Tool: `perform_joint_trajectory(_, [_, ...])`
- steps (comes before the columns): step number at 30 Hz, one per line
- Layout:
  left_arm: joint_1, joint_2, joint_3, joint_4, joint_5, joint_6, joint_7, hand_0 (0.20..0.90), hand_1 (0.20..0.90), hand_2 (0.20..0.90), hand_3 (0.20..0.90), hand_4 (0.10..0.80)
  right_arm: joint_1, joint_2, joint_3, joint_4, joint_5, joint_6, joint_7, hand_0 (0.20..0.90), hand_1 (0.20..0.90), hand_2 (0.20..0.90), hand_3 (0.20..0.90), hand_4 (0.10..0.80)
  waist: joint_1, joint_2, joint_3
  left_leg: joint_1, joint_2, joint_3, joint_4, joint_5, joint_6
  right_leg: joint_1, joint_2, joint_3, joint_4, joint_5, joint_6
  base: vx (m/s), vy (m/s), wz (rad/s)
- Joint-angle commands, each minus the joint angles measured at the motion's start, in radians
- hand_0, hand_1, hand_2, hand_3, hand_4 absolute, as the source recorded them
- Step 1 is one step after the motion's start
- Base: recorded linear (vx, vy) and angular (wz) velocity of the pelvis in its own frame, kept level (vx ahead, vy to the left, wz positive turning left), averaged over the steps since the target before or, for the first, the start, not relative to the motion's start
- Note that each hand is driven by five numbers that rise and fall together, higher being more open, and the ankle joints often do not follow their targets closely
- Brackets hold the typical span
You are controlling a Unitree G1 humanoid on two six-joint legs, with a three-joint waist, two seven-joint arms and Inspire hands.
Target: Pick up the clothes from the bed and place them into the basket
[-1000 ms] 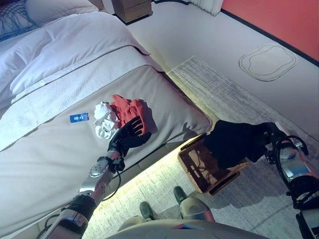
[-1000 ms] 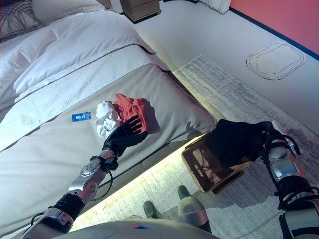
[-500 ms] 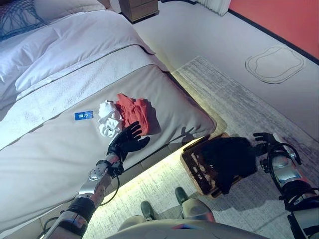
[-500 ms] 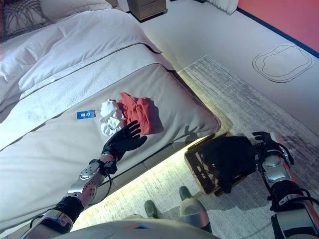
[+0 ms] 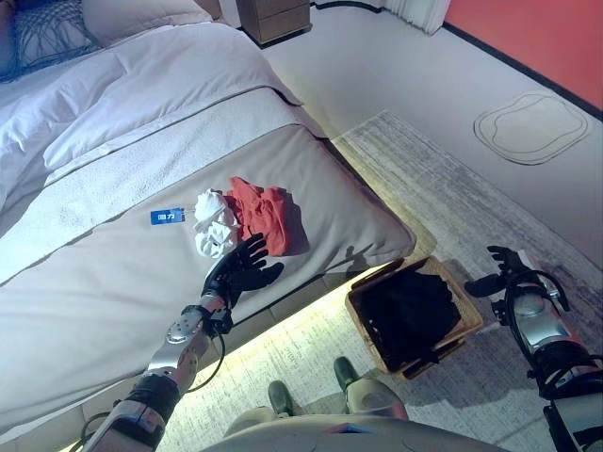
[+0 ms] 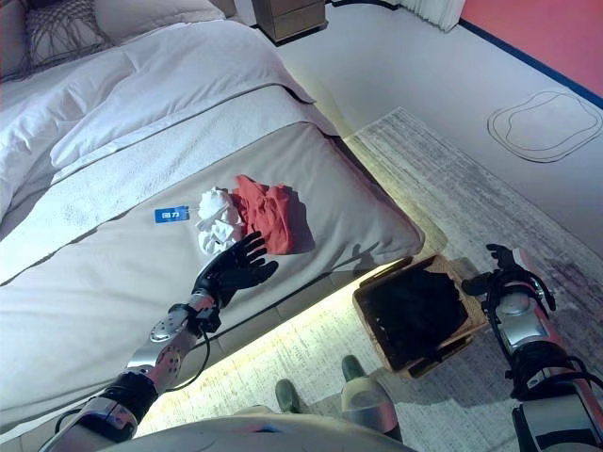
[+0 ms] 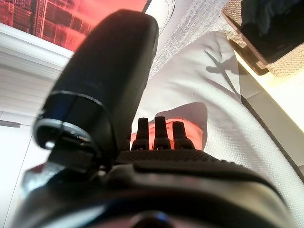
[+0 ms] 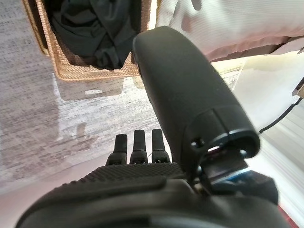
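A red garment [image 5: 264, 213] and a white garment [image 5: 213, 222] lie bunched together on the grey bed cover [image 5: 113, 282]. My left hand [image 5: 242, 268] is open over the bed, just in front of them, fingers spread and empty; the red garment shows past its fingers in the left wrist view [image 7: 190, 124]. A brown wicker basket [image 5: 458, 303] stands on the rug by the bed and holds a black garment [image 5: 405, 309]. My right hand [image 5: 499, 273] is open and empty, just right of the basket. The basket with the black garment shows in the right wrist view [image 8: 90, 33].
A small blue tag [image 5: 167, 217] lies on the bed left of the white garment. White duvet and pillows [image 5: 122, 85] cover the far bed. A wooden nightstand [image 5: 278, 17] stands at the back. A grey patterned rug [image 5: 471, 188] covers the floor.
The black garment has left my right hand and dropped into the basket; the right hand has opened and moved down slightly. The left hand has stayed near the red and white garments.
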State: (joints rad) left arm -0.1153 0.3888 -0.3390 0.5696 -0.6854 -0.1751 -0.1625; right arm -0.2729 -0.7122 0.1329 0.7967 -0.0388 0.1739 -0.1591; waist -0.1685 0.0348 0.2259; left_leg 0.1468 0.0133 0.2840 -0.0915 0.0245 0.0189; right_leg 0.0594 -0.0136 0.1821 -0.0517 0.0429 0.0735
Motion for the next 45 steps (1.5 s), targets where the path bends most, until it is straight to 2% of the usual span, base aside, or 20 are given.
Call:
perform_joint_trajectory(1, [-0.036,-0.004,0.024,-0.026,0.010,-0.078,-0.024,0.900,0.900,0.900,0.900,0.800,-0.113,-0.075,-0.023,-0.057,-0.004,-0.039,-0.105,0.900,0.900,0.900,0.900,0.800,0.029,-0.021,-0.066,-0.018,-0.008,-0.069,0.062,-0.114,0.005,-0.074,-0.009,-0.062,0.080,0.005,0.012,0.017,-0.001,0.06])
perform_joint_trajectory(6, [-0.043,-0.019,0.024,-0.001,-0.003,-0.081,-0.017,0.900,0.900,0.900,0.900,0.800,-0.216,-0.088,0.028,-0.153,-0.038,-0.032,-0.123,0.900,0.900,0.900,0.900,0.800,0.051,-0.025,-0.064,-0.023,-0.016,-0.106,0.067,-0.113,0.005,-0.065,-0.010,-0.080,0.093,-0.012,0.004,0.023,-0.009,0.06])
perform_joint_trajectory(10, [-0.052,-0.023,0.019,0.000,0.010,-0.083,-0.023,0.900,0.900,0.900,0.900,0.800,-0.335,-0.074,0.102,-0.179,-0.028,-0.013,-0.128,0.900,0.900,0.900,0.900,0.800,0.103,-0.034,-0.046,-0.055,-0.032,-0.169,0.102,-0.118,0.004,-0.064,-0.019,-0.124,0.118,-0.037,-0.012,0.006,-0.045,0.30])
perform_joint_trajectory(14, [-0.057,-0.025,0.021,-0.001,0.012,-0.086,-0.016,0.900,0.900,0.900,0.900,0.800,-0.420,-0.070,0.156,-0.153,-0.018,-0.018,-0.113,0.900,0.900,0.900,0.900,0.800,0.134,-0.035,-0.026,-0.084,-0.045,-0.204,0.150,-0.127,0.002,-0.067,-0.027,-0.158,0.138,-0.055,-0.026,0.012,-0.019,0.34])
perform_joint_trajectory(20, [-0.060,-0.014,0.025,-0.005,0.013,-0.103,-0.024,0.900,0.900,0.900,0.900,0.800,-0.543,-0.058,0.233,-0.126,0.005,-0.041,-0.098,0.900,0.900,0.900,0.900,0.800,0.197,-0.024,0.051,-0.181,-0.079,-0.281,0.284,-0.149,-0.003,-0.106,-0.045,-0.236,0.232,-0.104,-0.056,0.001,-0.017,0.44])
perform_joint_trajectory(25, [-0.062,0.025,0.010,-0.064,-0.007,-0.149,-0.106,0.900,0.900,0.900,0.900,0.800,-0.636,-0.063,0.279,-0.133,0.020,-0.031,-0.117,0.900,0.900,0.900,0.900,0.800,0.246,-0.004,0.145,-0.286,-0.102,-0.332,0.357,-0.145,-0.001,-0.190,-0.058,-0.276,0.329,-0.140,-0.076,-0.099,-0.034,0.40])
perform_joint_trajectory(31, [-0.078,0.048,-0.035,-0.133,-0.034,-0.192,-0.110,0.900,0.900,0.900,0.900,0.800,-0.720,-0.047,0.343,-0.094,0.031,-0.029,-0.143,0.900,0.900,0.900,0.900,0.800,0.288,0.024,0.236,-0.397,-0.124,-0.373,0.442,-0.140,0.003,-0.294,-0.075,-0.332,0.463,-0.184,-0.098,-0.068,-0.038,0.36])
perform_joint_trajectory(36, [-0.051,0.069,-0.051,-0.191,-0.084,-0.206,-0.150,0.900,0.900,0.900,0.900,0.800,-0.776,-0.048,0.371,-0.033,0.048,-0.002,-0.167,0.900,0.900,0.900,0.900,0.800,0.329,0.048,0.293,-0.473,-0.140,-0.392,0.505,-0.143,0.006,-0.368,-0.090,-0.367,0.569,-0.222,-0.113,-0.033,-0.046,0.37])
perform_joint_trajectory(41, [-0.003,0.085,-0.056,-0.245,-0.093,-0.217,-0.158,0.900,0.900,0.900,0.900,0.800,-0.827,-0.044,0.379,0.020,0.077,0.016,-0.175,0.900,0.900,0.900,0.900,0.800,0.365,0.063,0.294,-0.592,-0.148,-0.390,0.596,-0.168,0.008,-0.479,-0.106,-0.395,0.685,-0.261,-0.127,-0.018,-0.018,0.23])
perform_joint_trajectory(45, [0.022,0.096,-0.041,-0.300,-0.136,-0.226,-0.144,0.900,0.900,0.900,0.900,0.800,-0.864,-0.052,0.388,0.049,0.082,0.062,-0.185,0.900,0.900,0.900,0.900,0.800,0.385,0.076,0.294,-0.693,-0.161,-0.391,0.671,-0.184,0.019,-0.579,-0.109,-0.398,0.775,-0.288,-0.138,-0.038,-0.010,0.20])
